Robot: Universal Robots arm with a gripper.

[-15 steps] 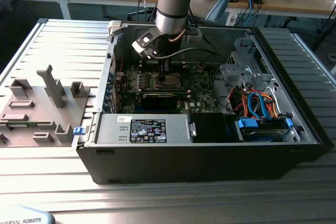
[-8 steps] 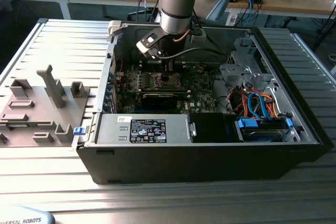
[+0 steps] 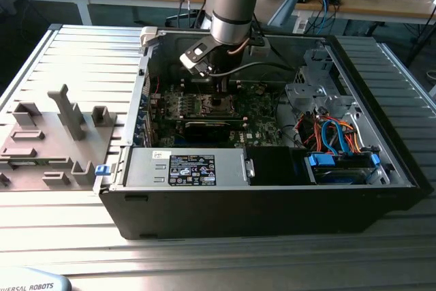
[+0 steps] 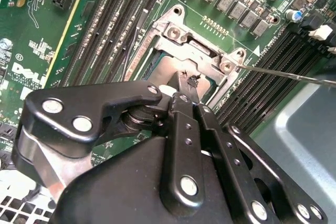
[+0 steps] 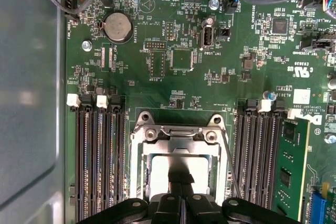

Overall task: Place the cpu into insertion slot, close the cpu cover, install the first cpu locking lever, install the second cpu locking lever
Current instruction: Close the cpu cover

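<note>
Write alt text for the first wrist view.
The gripper, black fingers shut, hangs over the silver cpu lying in the metal-rimmed insertion slot. Around it spreads a green circuit board with long dark memory slots on both sides.

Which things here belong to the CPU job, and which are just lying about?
Job: gripper, cpu, cpu cover, insertion slot, locking lever.
Lying about: memory slots, coin battery, memory module, grey parts tray.
</note>
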